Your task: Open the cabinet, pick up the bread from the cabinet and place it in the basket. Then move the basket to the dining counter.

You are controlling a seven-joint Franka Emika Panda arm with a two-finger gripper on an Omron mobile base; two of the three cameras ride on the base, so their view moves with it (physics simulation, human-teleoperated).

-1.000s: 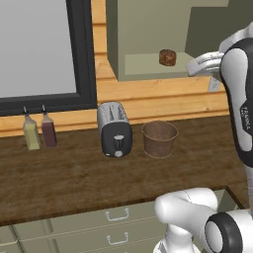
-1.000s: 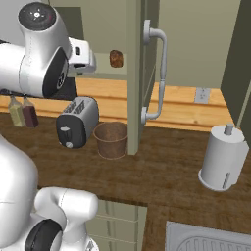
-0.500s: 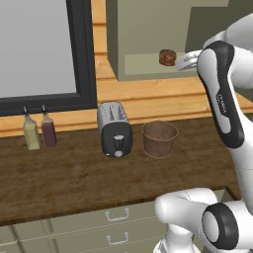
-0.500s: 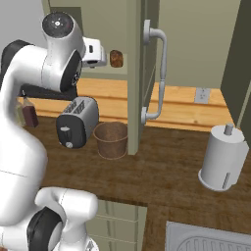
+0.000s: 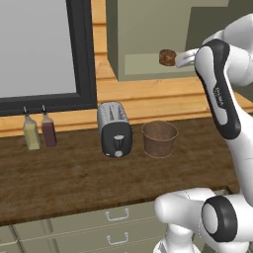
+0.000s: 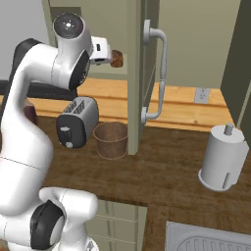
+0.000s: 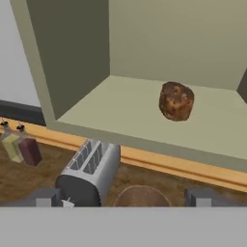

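Observation:
The olive-green cabinet point(image 5: 148, 34) stands open, its door point(image 6: 135, 73) swung out edge-on with the silver bar handle point(image 6: 160, 68). The bread point(image 5: 168, 57) point(image 6: 116, 59) point(image 7: 176, 100), a small brown lump, lies on the cabinet shelf point(image 7: 116, 108). My gripper point(image 5: 184, 59) point(image 6: 103, 51) point(image 7: 124, 197) is open, level with the shelf and just short of the bread, with nothing between its fingers. The round woven basket point(image 5: 159, 138) point(image 6: 111, 139) point(image 7: 140, 197) stands on the wood counter below, beside the toaster. The dining counter is out of view.
A silver toaster point(image 5: 115, 129) point(image 6: 77, 121) point(image 7: 89, 171) stands left of the basket. Two bottles point(image 5: 39, 132) point(image 7: 21, 147) stand under a dark-framed window. At the right are a paper towel roll point(image 6: 223, 159) and a sink point(image 6: 211, 240). Drawers point(image 5: 113, 225) run below the counter.
The arm has swung the open hand closer to the cabinet opening, so it now sits right by the bread. Bread, basket and door have not moved.

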